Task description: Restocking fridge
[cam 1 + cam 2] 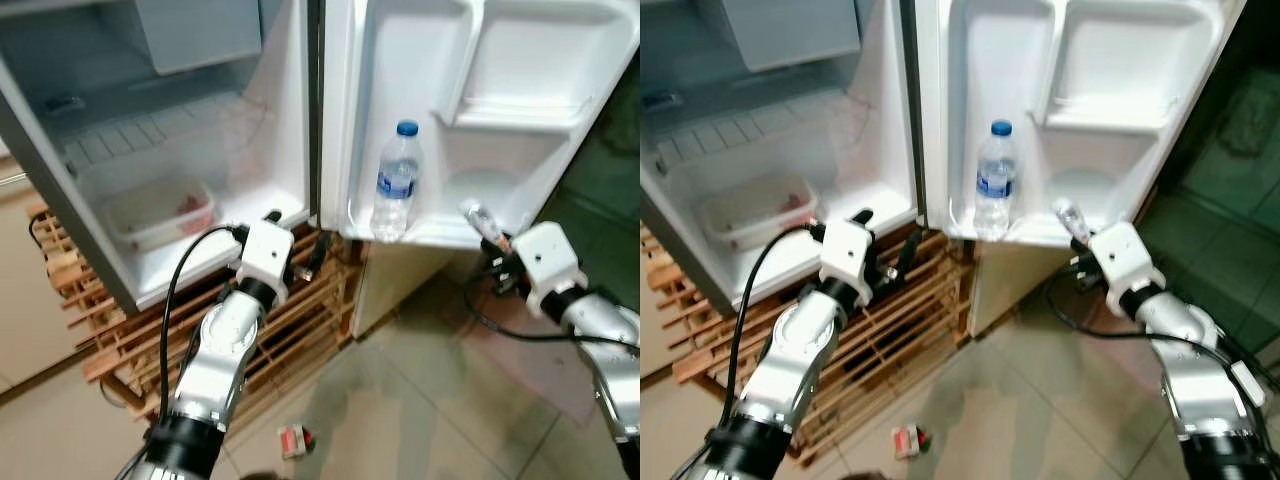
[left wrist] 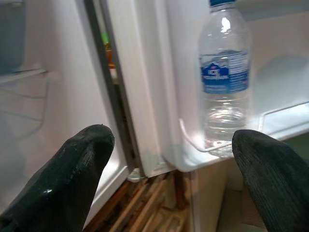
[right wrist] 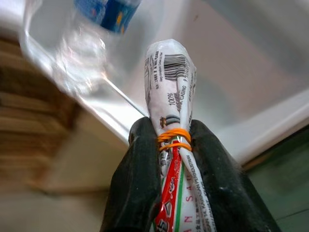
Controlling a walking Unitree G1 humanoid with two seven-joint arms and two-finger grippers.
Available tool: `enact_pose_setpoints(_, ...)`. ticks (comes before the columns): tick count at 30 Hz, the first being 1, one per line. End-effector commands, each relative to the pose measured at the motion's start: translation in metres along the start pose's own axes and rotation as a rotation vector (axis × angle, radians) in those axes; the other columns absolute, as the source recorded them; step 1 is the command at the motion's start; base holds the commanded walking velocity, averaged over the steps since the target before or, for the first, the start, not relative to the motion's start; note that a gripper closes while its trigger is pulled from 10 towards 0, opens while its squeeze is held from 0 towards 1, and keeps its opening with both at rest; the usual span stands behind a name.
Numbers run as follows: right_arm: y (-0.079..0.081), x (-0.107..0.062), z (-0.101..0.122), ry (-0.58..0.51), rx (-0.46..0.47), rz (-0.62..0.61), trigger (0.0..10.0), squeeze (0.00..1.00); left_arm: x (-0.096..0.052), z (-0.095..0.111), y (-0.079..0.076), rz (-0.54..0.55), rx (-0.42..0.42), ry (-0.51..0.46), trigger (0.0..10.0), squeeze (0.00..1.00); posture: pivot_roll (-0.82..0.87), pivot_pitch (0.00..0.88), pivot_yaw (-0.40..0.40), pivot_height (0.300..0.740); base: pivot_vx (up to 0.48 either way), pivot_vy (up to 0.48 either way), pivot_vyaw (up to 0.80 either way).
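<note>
The fridge stands open, and on its door's lower shelf [image 1: 448, 236] a clear water bottle [image 1: 397, 185] with a blue cap stands upright. My right gripper [image 3: 171, 128] is shut on a white and red sausage packet [image 3: 170, 92] bound with orange rubber bands. It holds the packet [image 1: 478, 219] just at the shelf's front rim, to the right of the bottle. My left gripper [image 1: 297, 235] is open and empty, low by the fridge's bottom edge near the door hinge. In the left wrist view its fingers [image 2: 72, 174] frame the fridge's hinge edge, with the bottle [image 2: 224, 77] above the right finger.
Inside the fridge lies a clear drawer [image 1: 160, 212] holding something red, with a grey freezer box [image 1: 200, 35] above. A wooden slatted rack [image 1: 300, 335] supports the fridge. A small red and white item [image 1: 295, 440] lies on the tiled floor. Upper door shelves [image 1: 520, 110] look bare.
</note>
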State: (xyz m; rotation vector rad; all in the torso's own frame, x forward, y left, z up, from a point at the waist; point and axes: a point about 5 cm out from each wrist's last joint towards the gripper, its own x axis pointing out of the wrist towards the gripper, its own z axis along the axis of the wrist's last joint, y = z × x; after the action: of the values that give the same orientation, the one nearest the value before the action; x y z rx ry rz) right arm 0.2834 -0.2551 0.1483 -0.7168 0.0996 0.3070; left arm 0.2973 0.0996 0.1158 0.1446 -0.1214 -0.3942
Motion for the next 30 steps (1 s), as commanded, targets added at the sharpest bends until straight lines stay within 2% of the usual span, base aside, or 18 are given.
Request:
enact_pose_setpoints(1, -0.009, 0.002, 0.009, -0.026, -0.102, -0.008, 0.0, 0.00, 0.001, 0.005, -0.001, -0.009, 0.001, -0.025, 10.0, 0.00, 0.05, 0.000, 0.017, 0.740, 0.319, -0.345, 0.00)
enact_pose_setpoints(2, -0.014, 0.002, 0.012, -0.034, -0.163, -0.013, 0.0, 0.01, 0.001, 0.005, 0.000, -0.008, 0.002, -0.024, 10.0, 0.00, 0.04, 0.000, 0.021, 0.740, 0.319, -0.356, 0.00)
enact_pose_setpoints(3, -0.014, 0.002, 0.012, -0.034, -0.163, -0.013, 0.0, 0.01, 0.001, 0.005, 0.000, -0.008, 0.002, -0.024, 10.0, 0.00, 0.04, 0.000, 0.021, 0.740, 0.319, -0.356, 0.00)
enact_pose_setpoints(5, -0.019, 0.005, 0.018, -0.059, -0.246, -0.018, 0.0, 0.01, 0.001, 0.005, -0.001, -0.009, -0.003, -0.024, 10.0, 0.00, 0.04, 0.000, 0.022, 0.740, 0.362, -0.311, 0.00)
enact_pose_setpoints(6, -0.021, 0.008, 0.022, -0.083, -0.342, 0.005, 0.0, 0.01, 0.002, 0.006, -0.001, -0.005, -0.009, -0.027, 10.0, 0.00, 0.05, 0.000, 0.021, 0.740, 0.450, 0.000, 0.00)
enact_pose_setpoints(17, -0.013, 0.016, 0.040, -0.215, -0.523, 0.075, 0.0, 0.01, 0.000, 0.006, -0.003, 0.009, -0.032, -0.034, 10.0, 0.00, 0.04, 0.003, 0.010, 0.740, 0.415, 0.000, 0.00)
enact_pose_setpoints(23, -0.005, 0.021, 0.054, -0.338, -0.658, 0.093, 0.0, 0.00, 0.000, 0.007, -0.002, 0.026, -0.033, -0.036, 10.0, 0.00, 0.04, 0.005, 0.007, 0.740, 0.000, 0.000, 0.00)
enact_pose_setpoints(25, -0.005, 0.022, 0.055, -0.347, -0.678, 0.092, 0.0, 0.00, 0.000, 0.007, -0.002, 0.026, -0.033, -0.037, 10.0, 0.00, 0.04, 0.005, 0.008, 0.740, 0.000, 0.000, 0.00)
enact_pose_setpoints(26, -0.008, 0.023, 0.053, -0.352, -0.734, 0.104, 0.0, 0.00, -0.001, 0.006, -0.002, 0.024, -0.030, -0.036, 10.0, 0.00, 0.05, 0.007, 0.008, 0.740, 0.000, 0.000, 0.00)
enact_pose_setpoints(30, -0.011, 0.023, 0.050, -0.350, -0.812, 0.130, 0.0, 0.00, -0.005, 0.006, 0.002, 0.024, -0.019, -0.030, 10.0, 0.00, 0.06, 0.015, 0.019, 0.740, 0.000, 0.000, 0.00)
